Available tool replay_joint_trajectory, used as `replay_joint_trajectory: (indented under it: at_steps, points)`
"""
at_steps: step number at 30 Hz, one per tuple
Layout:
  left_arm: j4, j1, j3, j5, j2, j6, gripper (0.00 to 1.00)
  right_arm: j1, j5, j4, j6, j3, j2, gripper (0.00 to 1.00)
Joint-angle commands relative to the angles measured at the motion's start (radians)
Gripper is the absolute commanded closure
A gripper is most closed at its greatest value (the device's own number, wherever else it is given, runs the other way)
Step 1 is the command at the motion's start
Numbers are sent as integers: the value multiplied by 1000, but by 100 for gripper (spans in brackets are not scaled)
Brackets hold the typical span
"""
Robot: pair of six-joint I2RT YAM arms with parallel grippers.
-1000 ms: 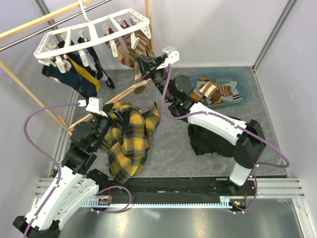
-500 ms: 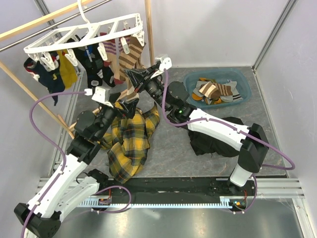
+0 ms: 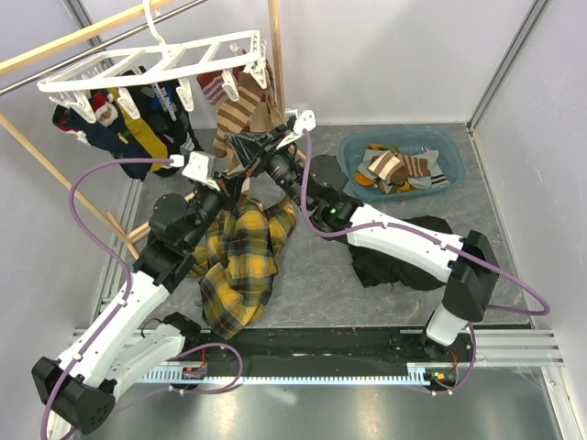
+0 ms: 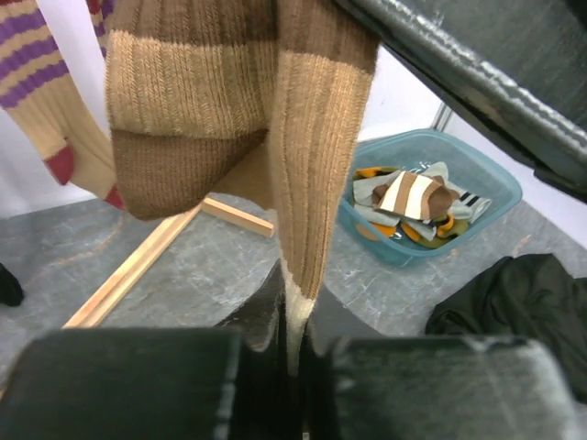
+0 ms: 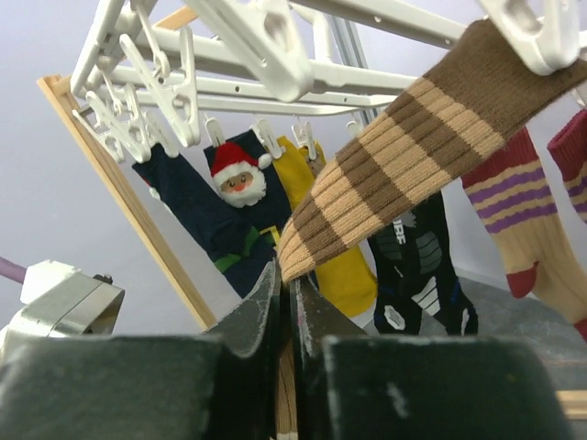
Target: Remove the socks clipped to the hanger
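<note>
The white hanger [image 3: 147, 64] hangs from the rail at the back left, with several socks [image 3: 138, 128] clipped under it. A brown and tan striped sock [image 3: 240, 115] hangs from a clip at its right end. In the left wrist view my left gripper [image 4: 293, 312] is shut on the lower end of this sock [image 4: 312, 183]. My right gripper [image 5: 292, 284] pinches the same sock [image 5: 413, 147] higher up, its jaws nearly together, just under the hanger [image 5: 303, 78]. From above, the left gripper [image 3: 237, 176] sits just below the right gripper [image 3: 246, 142].
A teal bin [image 3: 440, 137] with several socks stands at the back right. A yellow plaid cloth [image 3: 234, 257] lies mid-table and a black garment [image 3: 394, 261] under the right arm. The wooden rack's post [image 3: 273, 46] stands right behind the hanger.
My left arm has risen to the striped sock and its gripper has shut on the lower end. The hanger has swung left, and the right gripper moved left with the sock.
</note>
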Motion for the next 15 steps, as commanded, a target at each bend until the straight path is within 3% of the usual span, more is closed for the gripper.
replay_joint_trajectory:
  at_steps: [1,3,6,11,15]
  points:
    - [22,1,39,16,-41,-35,98,6,52,-85,-13,10,-89,77]
    - [-1,1,37,28,-44,-42,98,6,66,-205,-32,46,-128,64]
    - [-21,3,28,77,-47,-44,98,6,82,-373,-70,118,-171,54]
    - [-21,3,12,102,-41,-47,98,-29,129,-476,-89,177,-238,48]
    - [-14,3,9,158,-33,-47,98,-138,163,-535,-37,258,-214,46]
